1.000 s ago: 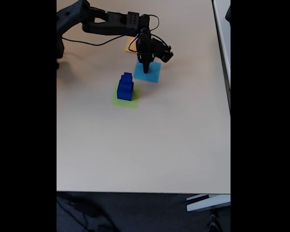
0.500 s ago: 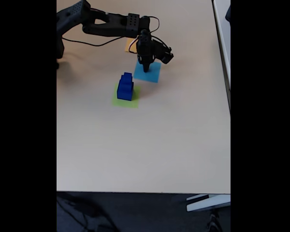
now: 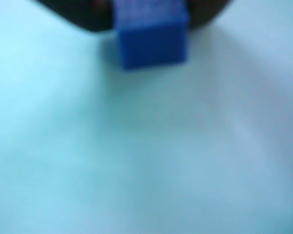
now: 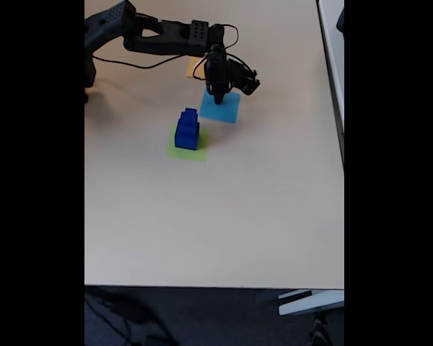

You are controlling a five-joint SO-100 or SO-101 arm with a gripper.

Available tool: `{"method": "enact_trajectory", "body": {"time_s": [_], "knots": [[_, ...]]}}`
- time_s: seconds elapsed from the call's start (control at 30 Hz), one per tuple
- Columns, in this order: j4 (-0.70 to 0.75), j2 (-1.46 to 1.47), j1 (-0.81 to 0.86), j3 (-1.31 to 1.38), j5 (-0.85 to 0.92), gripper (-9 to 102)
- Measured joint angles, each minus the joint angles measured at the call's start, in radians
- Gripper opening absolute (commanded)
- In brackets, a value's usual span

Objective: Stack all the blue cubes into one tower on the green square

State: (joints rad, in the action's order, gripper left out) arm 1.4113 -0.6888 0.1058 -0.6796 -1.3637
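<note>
Left of frame centre in the fixed view, blue cubes [image 4: 187, 130] sit stacked on the green square [image 4: 187, 148]; gripper [image 4: 218, 101] hangs over the light-blue square [image 4: 221, 107], finger gap unreadable. Cubes look light, rigid, slick: pinch opposite flat sides
</note>
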Motion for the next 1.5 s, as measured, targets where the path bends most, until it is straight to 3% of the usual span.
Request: {"method": "enact_trajectory", "body": {"time_s": [0.23, 0.67, 1.17, 1.5], "knots": [[0.009, 0.002, 0.000, 0.009, 0.003, 0], [0.321, -0.176, 0.000, 0.190, -0.012, 0], [0.337, -0.721, 0.155, -0.130, 0.080, 0], [0.318, -0.779, 0.202, -0.298, 0.092, 0]]}}
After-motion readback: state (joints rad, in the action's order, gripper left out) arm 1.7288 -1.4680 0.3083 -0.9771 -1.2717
